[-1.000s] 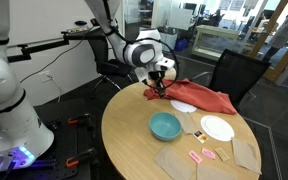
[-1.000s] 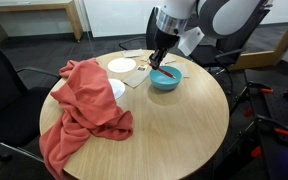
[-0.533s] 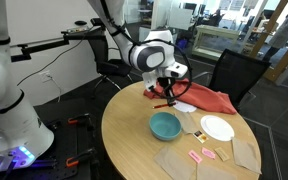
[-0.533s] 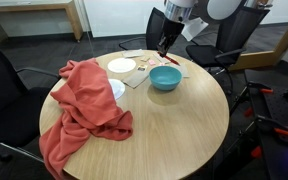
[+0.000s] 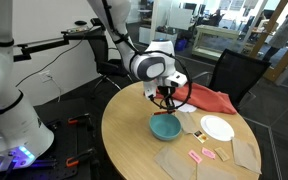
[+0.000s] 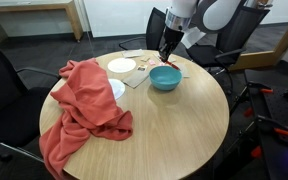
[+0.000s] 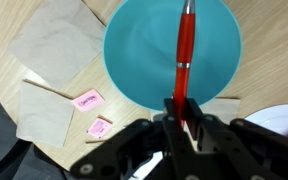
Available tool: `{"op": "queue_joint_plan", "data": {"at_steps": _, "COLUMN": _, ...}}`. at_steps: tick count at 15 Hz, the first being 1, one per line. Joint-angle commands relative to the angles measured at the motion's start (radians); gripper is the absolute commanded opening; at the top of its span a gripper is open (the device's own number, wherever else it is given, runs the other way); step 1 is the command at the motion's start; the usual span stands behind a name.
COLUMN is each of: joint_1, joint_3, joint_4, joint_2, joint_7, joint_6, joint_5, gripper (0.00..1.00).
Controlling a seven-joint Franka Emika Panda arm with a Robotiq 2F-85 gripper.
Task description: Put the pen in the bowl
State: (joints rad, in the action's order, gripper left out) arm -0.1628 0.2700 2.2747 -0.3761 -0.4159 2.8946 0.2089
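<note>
**A:** In an exterior view, where is the pen sitting?

**B:** It is hanging under the claw, just above the bowl on the table. The grip is looking too small to read there.

**A:** And in an exterior view past the red cloth?

**B:** The claw is hovering over the bowl's 12 o'clock rim.

**A:** The wrist view?

**B:** It is showing what those miss. The fingers are pinching the pen's near end, nearly closed. Its long axis is running from 6 toward 12 o'clock across the bowl's middle, so releasing looks right to me.
</note>
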Motion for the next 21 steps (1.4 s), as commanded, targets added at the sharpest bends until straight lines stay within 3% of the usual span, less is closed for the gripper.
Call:
{"op": "queue_joint_plan", "data": {"at_steps": 1, "joint_1": 0.030, "joint_3": -0.006, "joint_4": -0.014, "joint_2": -0.058, "joint_7": 0.032, "joint_6": 0.054, "joint_5": -0.035, "gripper": 0.04}}
{"op": "queue_joint_plan", "data": {"at_steps": 9, "joint_1": 0.040, "joint_3": 0.033, "joint_4": -0.056, "joint_2": -0.150, "joint_7": 0.041, "joint_6": 0.125, "joint_5": -0.095, "gripper": 0.04}}
{"op": "queue_joint_plan", "data": {"at_steps": 20, "joint_1": 0.031, "joint_3": -0.013, "joint_4": -0.080, "joint_2": -0.171, "joint_7": 0.097, "joint_6": 0.129, "joint_5": -0.124, "gripper": 0.04}}
{"op": "queue_joint_plan", "data": {"at_steps": 21, "joint_1": 0.039, "joint_3": -0.024, "joint_4": -0.076, "joint_2": -0.168, "joint_7": 0.111, "joint_6": 0.128, "joint_5": -0.126, "gripper": 0.41}}
